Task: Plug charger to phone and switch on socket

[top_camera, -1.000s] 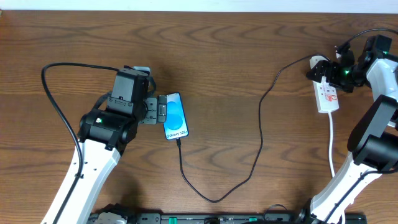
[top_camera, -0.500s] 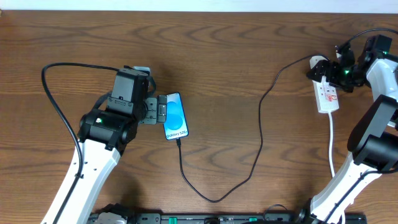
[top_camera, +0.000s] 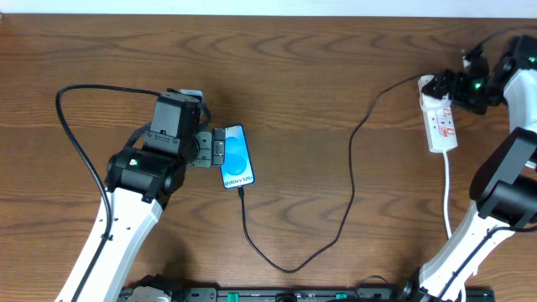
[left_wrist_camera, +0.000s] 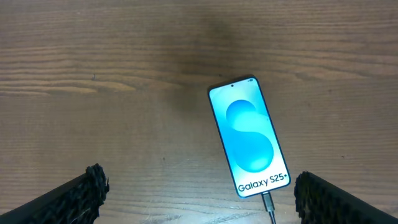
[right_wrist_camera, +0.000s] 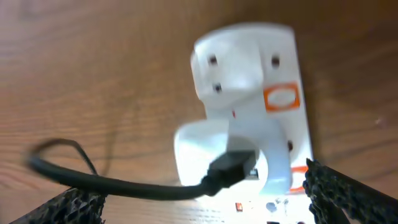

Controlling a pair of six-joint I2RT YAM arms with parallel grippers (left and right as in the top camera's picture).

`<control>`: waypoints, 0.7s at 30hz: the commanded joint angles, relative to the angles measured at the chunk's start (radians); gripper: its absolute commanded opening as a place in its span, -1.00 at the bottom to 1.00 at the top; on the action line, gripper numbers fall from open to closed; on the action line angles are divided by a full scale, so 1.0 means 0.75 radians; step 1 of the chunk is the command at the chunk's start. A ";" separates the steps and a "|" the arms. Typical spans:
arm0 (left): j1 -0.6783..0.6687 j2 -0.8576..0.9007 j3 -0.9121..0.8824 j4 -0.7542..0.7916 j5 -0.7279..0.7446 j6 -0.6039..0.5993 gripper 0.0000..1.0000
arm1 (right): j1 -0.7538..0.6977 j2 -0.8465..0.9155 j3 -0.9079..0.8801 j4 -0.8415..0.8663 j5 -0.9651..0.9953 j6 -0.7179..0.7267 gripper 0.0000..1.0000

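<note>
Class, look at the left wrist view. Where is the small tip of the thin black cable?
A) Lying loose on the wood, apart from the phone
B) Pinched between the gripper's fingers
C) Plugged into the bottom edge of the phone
C: the charger runs straight into the bottom edge of the phone, just below the black text.

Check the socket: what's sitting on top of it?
A white adapter sits on the socket, with the black plug of the charger pushed into it. An orange-ringed oval shows beside it. The outlet under the adapter is covered.
</note>
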 commanded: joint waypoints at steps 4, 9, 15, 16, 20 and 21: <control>-0.003 0.000 0.000 -0.004 -0.018 0.012 0.96 | 0.006 -0.009 0.027 -0.019 -0.030 -0.020 0.99; -0.003 0.000 0.000 -0.004 -0.018 0.012 0.96 | 0.013 -0.009 -0.019 -0.014 -0.021 -0.031 0.99; -0.003 0.000 0.000 -0.004 -0.018 0.012 0.96 | 0.036 -0.009 -0.157 0.065 0.016 -0.030 0.99; -0.003 0.000 0.000 -0.004 -0.018 0.012 0.96 | 0.038 -0.009 -0.185 0.083 0.016 -0.030 0.99; -0.003 0.000 0.000 -0.004 -0.018 0.012 0.96 | 0.044 -0.009 -0.255 0.117 0.015 -0.029 0.99; -0.003 0.000 0.000 -0.004 -0.017 0.012 0.96 | 0.044 -0.009 -0.260 0.115 0.014 -0.029 0.99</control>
